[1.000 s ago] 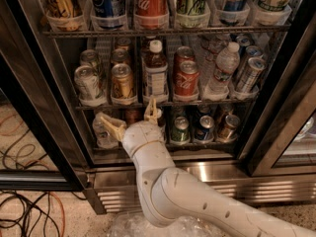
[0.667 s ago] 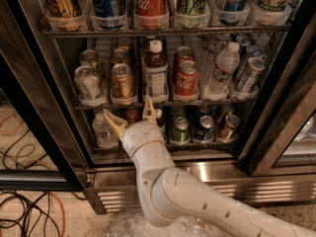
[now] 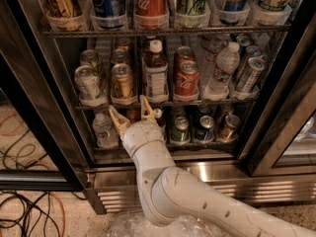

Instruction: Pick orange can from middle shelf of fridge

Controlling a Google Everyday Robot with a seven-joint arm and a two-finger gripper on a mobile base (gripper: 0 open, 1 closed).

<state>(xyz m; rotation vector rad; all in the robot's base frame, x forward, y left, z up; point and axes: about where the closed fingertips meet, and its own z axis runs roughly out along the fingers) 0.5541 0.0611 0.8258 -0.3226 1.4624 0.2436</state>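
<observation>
Orange can point(image 3: 122, 81) stands on the middle shelf point(image 3: 197, 102) of the fridge point(image 3: 217, 174), at 12 o'clock from the gripper point(image 3: 132, 114), which is spread wide just below the shelf edge. Approach step, I judge; the next move calls for rising and reaching in so the fingers straddle the can.

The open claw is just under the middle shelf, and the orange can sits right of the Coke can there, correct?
Not quite. The camera view shows the orange can left of the Coke can, with a bottle between them. The open claw is indeed just under the middle shelf.
</observation>
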